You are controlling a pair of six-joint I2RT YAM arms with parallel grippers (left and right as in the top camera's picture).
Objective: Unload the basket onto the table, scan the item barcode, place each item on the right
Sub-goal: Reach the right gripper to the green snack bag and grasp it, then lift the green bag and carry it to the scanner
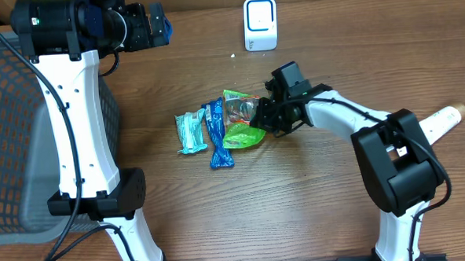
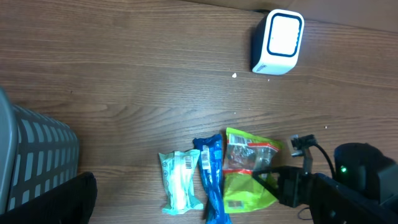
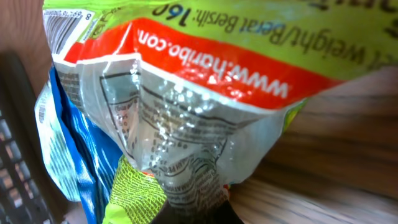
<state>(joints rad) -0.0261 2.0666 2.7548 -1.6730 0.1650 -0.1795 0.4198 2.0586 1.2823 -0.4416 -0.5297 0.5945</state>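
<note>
Pinching candy bag (image 1: 238,124) by its edge — right end effector (image 1: 260,118).

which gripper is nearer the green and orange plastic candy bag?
Right. The right gripper is at the edge of the green and orange plastic candy bag, jaws shut on it. The left gripper hangs well away, open, near the far edge of the wooden table.

Candy bag (image 1: 239,135) lime green, orange band, clear window; beside it blue wrapper (image 1: 218,137), mint packet (image 1: 190,132); scanner (image 1: 260,23) white, blue-ringed
</note>
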